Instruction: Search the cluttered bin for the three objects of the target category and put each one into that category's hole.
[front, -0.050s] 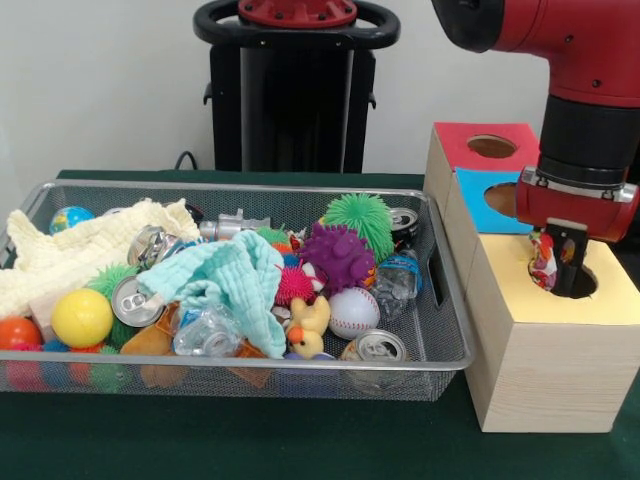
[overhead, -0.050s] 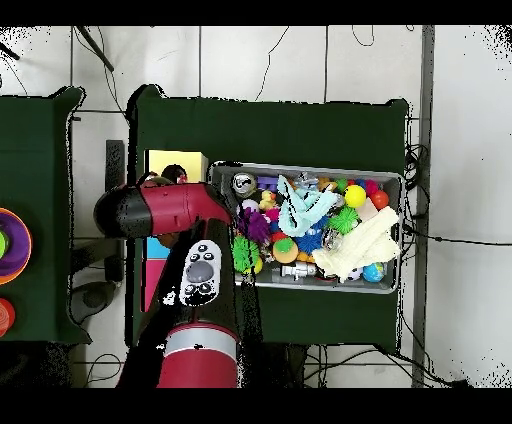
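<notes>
My gripper hangs over the round hole in the yellow-topped wooden box, to the right of the bin. It is shut on a small red, white and yellow object, whose lower end sits at the hole's rim. The wire mesh bin holds a jumble: several drink cans, a baseball, a yellow ball, green and purple spiky balls, a rubber duck and clear bottles. In the overhead view the arm hides the gripper.
Behind the yellow box stand a blue-topped box and a red-topped box, each with a hole. A teal cloth and a cream cloth lie over part of the clutter. The bin fills the green table's middle.
</notes>
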